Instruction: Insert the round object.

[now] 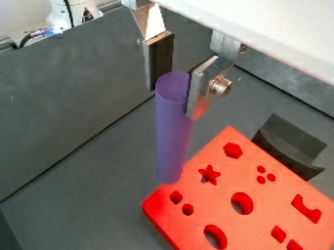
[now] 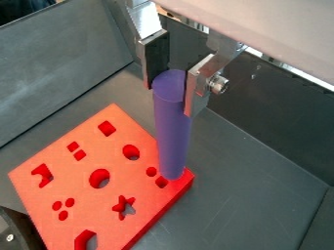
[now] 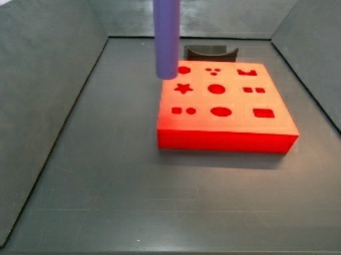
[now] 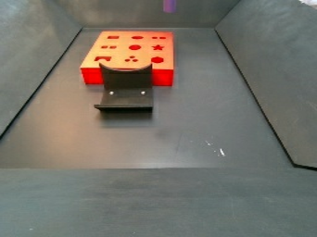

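Note:
The gripper point(image 1: 179, 78) is shut on the top of the round object, a long slim purple cylinder peg point(image 1: 170, 127), and holds it upright; both wrist views show this point(image 2: 177, 78). The peg point(image 2: 171, 127) hangs with its lower end at one corner of the red block point(image 2: 92, 171), close to the star hole point(image 1: 206, 174). The block point(image 1: 255, 195) lies flat on the floor and has several shaped holes, among them a round hole point(image 3: 220, 112). In a side view the peg point(image 3: 166, 38) comes down from above at the block's point(image 3: 220, 100) far left corner. The gripper is out of both side views.
A dark fixture point(image 4: 124, 90) with a curved notch stands on the floor against one edge of the red block point(image 4: 128, 51); it also shows in other views point(image 3: 209, 50) point(image 1: 294, 142). Grey sloping walls point(image 3: 67, 110) enclose the dark floor point(image 4: 173, 139).

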